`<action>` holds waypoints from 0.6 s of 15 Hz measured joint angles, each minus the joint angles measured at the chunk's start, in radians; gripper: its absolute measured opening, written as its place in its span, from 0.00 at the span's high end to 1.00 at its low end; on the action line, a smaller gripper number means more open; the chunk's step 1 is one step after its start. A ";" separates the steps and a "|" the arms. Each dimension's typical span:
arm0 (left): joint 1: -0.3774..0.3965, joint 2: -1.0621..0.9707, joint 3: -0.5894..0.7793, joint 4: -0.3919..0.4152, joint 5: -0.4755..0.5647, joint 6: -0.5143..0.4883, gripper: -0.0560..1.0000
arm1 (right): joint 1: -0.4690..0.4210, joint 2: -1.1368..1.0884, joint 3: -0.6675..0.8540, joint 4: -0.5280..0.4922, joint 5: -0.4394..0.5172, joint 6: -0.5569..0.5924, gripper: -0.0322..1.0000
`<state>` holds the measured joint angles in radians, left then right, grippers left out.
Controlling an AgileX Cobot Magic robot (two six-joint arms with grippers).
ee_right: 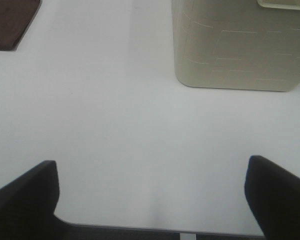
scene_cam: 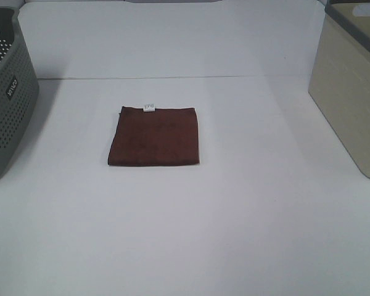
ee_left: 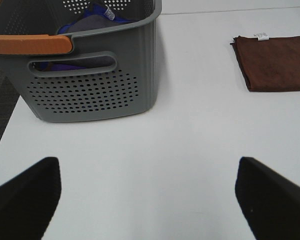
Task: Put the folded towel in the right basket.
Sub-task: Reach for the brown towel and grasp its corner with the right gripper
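towel point(scene_cam: 154, 136) flat, well apart from right end effector point(ee_right: 151, 164)

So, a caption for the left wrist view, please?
Open left gripper facing grey basket and folded brown towel on table.

The folded towel point(scene_cam: 154, 137) is made of matt brown cloth. The grey basket point(ee_left: 90, 95) is moulded in perforated matt plastic, the beige basket point(ee_right: 230, 50) in line-scored plastic. The table point(scene_cam: 246, 222) is finished smooth.
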<state>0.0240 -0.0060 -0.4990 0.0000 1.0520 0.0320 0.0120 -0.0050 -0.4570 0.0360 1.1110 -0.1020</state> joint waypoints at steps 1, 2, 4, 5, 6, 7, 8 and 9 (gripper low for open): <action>0.000 0.000 0.000 0.000 0.000 0.000 0.11 | 0.000 0.000 0.000 0.000 0.000 0.000 0.03; 0.000 0.000 0.000 0.000 0.000 0.000 0.11 | 0.000 0.000 0.000 0.000 0.000 0.000 0.03; 0.000 0.000 0.000 0.000 0.000 0.000 0.11 | 0.000 0.000 0.000 0.000 0.000 0.000 0.03; 0.000 0.000 0.000 0.000 0.000 0.000 0.11 | 0.000 0.000 0.000 0.000 0.000 0.000 0.03; 0.000 0.000 0.000 0.000 0.000 0.000 0.11 | 0.000 0.000 0.000 0.000 0.000 0.000 0.03; 0.000 0.000 0.000 0.000 0.000 0.000 0.11 | 0.000 0.000 0.000 0.000 0.000 0.000 0.03; 0.000 0.000 0.000 0.000 0.000 0.000 0.11 | 0.000 0.000 0.000 0.000 0.000 0.000 0.03; 0.000 0.000 0.000 0.000 0.000 0.000 0.11 | 0.000 0.000 0.000 0.000 0.000 0.000 0.03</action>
<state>0.0240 -0.0060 -0.4990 0.0000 1.0520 0.0320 0.0120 -0.0050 -0.4570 0.0360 1.1110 -0.1020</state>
